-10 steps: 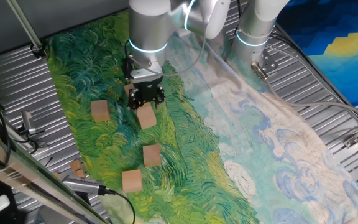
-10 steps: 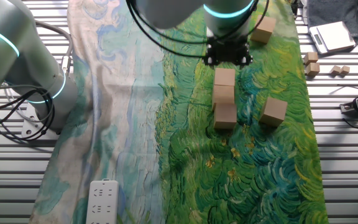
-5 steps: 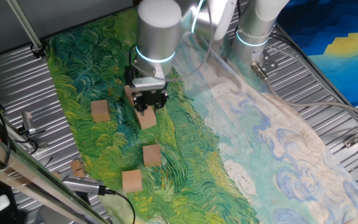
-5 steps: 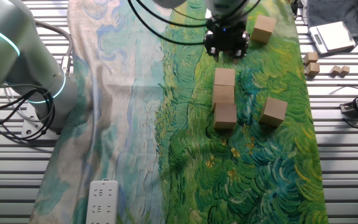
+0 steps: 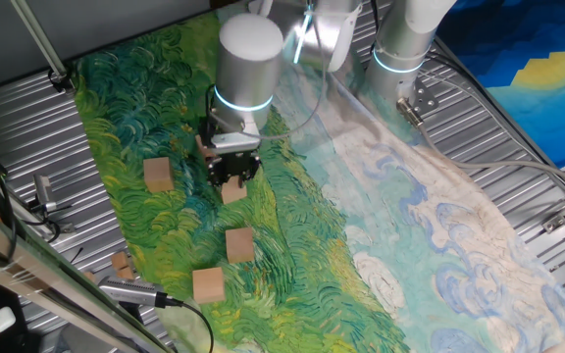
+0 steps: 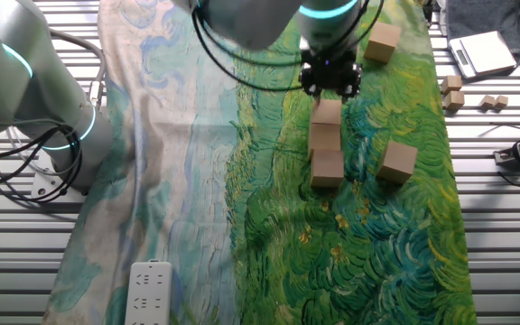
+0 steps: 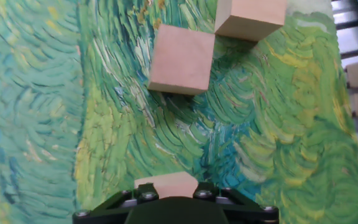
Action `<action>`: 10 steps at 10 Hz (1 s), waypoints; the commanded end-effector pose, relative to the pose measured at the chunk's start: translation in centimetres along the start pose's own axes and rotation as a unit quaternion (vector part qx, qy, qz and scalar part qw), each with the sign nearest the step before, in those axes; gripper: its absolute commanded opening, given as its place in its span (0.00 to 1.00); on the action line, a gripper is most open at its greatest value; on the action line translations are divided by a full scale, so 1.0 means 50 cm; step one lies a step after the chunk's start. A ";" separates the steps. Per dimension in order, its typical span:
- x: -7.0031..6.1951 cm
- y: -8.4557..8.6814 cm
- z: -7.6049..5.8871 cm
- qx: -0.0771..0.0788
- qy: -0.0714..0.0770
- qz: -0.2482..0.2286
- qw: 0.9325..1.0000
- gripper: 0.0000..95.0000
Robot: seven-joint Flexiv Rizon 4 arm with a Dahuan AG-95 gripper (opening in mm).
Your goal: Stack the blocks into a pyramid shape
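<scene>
Three tan wooden blocks (image 6: pixel 325 137) lie in a tight row on the green cloth. My gripper (image 6: pixel 330 88) hangs over the row's end block (image 6: pixel 327 112), and its fingers stand narrower than that block, so it is partly closed. From the other side the gripper (image 5: pixel 233 172) covers the top of that end block (image 5: pixel 231 190). In the hand view the same block (image 7: pixel 166 184) sits at the bottom edge against the black gripper housing, and no fingertips show. Loose blocks lie ahead (image 7: pixel 182 59) and further off (image 7: pixel 250 17). Another block (image 5: pixel 159 175) lies apart.
Small tan scraps (image 6: pixel 451 90) lie on the metal slats beside the cloth. A second robot arm (image 6: pixel 25 90) stands at the cloth's edge, and a white power strip (image 6: pixel 149 293) lies at the near corner. Cables run over the slats.
The gripper pulled away from the row's end block half a second ago and has since come back and dropped low over it. None of the blocks has shifted.
</scene>
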State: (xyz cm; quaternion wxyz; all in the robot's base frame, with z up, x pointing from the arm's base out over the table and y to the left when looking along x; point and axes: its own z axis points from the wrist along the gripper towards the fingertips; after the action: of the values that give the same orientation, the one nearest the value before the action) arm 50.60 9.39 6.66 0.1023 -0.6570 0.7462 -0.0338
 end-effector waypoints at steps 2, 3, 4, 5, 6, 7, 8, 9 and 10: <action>-0.004 0.009 -0.002 -0.007 -0.018 -0.018 1.000 0.80; -0.003 0.010 -0.002 -0.006 -0.018 -0.018 1.000 0.80; -0.003 0.011 -0.001 -0.006 -0.017 -0.019 1.000 0.80; -0.002 0.013 0.001 -0.002 -0.019 -0.020 1.000 0.80; -0.001 0.015 0.005 0.001 -0.023 -0.022 0.999 0.80; 0.001 0.016 0.010 0.002 -0.026 -0.024 0.999 1.00; 0.002 0.018 0.014 0.002 -0.028 -0.026 0.999 1.00; 0.003 0.020 0.016 0.004 -0.029 -0.028 0.999 1.00; 0.004 0.023 0.018 0.005 -0.029 -0.029 0.999 1.00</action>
State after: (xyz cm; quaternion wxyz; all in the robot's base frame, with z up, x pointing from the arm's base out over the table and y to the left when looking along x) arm 49.71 9.57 5.29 0.1277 -0.6793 0.7224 -0.0184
